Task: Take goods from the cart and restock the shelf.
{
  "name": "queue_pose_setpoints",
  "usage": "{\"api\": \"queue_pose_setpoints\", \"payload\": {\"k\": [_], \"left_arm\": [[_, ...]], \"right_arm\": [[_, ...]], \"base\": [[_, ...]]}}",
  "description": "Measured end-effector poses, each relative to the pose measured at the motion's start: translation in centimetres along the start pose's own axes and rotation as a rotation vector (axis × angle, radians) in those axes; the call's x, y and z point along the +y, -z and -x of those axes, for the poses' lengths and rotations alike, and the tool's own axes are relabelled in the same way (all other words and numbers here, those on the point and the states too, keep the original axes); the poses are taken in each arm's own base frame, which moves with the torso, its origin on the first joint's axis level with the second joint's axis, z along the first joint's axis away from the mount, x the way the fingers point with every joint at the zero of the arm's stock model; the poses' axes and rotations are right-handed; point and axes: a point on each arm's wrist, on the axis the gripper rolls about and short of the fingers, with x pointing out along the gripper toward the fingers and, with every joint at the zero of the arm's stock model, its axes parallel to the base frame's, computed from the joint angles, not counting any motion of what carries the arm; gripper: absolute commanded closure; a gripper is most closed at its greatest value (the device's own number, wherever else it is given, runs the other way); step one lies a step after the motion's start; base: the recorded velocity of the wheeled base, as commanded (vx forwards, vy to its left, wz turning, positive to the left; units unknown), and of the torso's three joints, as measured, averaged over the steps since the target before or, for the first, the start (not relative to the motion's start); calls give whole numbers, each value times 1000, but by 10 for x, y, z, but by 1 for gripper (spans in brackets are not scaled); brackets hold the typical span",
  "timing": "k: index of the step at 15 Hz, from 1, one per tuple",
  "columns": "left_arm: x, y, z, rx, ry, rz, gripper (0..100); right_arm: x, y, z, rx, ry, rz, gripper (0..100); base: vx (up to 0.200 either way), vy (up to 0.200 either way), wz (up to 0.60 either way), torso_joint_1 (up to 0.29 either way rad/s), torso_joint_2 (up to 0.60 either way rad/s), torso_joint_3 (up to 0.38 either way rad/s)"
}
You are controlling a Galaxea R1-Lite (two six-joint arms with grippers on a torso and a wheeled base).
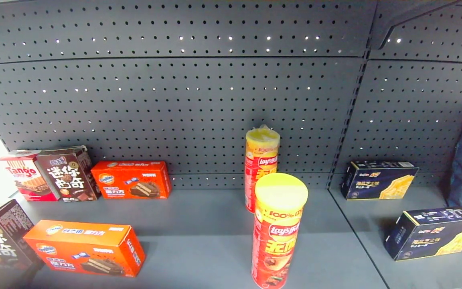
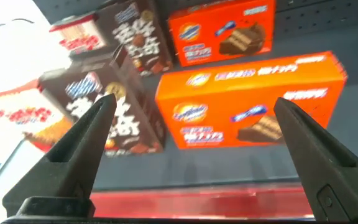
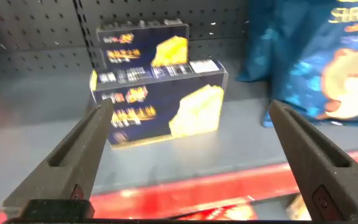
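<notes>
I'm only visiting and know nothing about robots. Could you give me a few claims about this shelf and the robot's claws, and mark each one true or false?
1. Two tubes stand upright on the shelf, the front tube ahead of the rear tube. True.
2. Each gripper is holding a box. False: the left gripper and the right gripper are both open and empty.
3. Two orange boxes sit to the left of the tubes, the front orange box nearer and the rear orange box farther back. True.
4. The dark blue boxes are also left of the tubes. False: the front dark blue box and the rear dark blue box are on the right.
</notes>
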Motion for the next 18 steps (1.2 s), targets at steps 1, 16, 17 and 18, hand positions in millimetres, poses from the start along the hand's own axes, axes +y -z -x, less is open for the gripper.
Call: {"api": "queue_pose_setpoints", "payload": {"k": [1, 16, 17, 18], "left_arm": [[0, 6, 3, 1, -22, 0, 0], [4, 65, 44, -9, -46, 1, 0], [5, 64, 46, -30, -49, 9, 0], [5, 64, 47, -43, -57, 16, 0]], "right_arm": [[-1, 10, 7, -7, 0, 14, 0], [2, 68, 30, 63, 36, -19, 0], [2, 68, 30, 63, 32, -19, 0], [2, 68, 30, 63, 31, -19, 0]], "base": [[0, 0, 0, 0, 0, 0], [0, 0, 0, 0, 0, 0], [0, 0, 0, 0, 0, 0], [0, 0, 0, 0, 0, 0]]}}
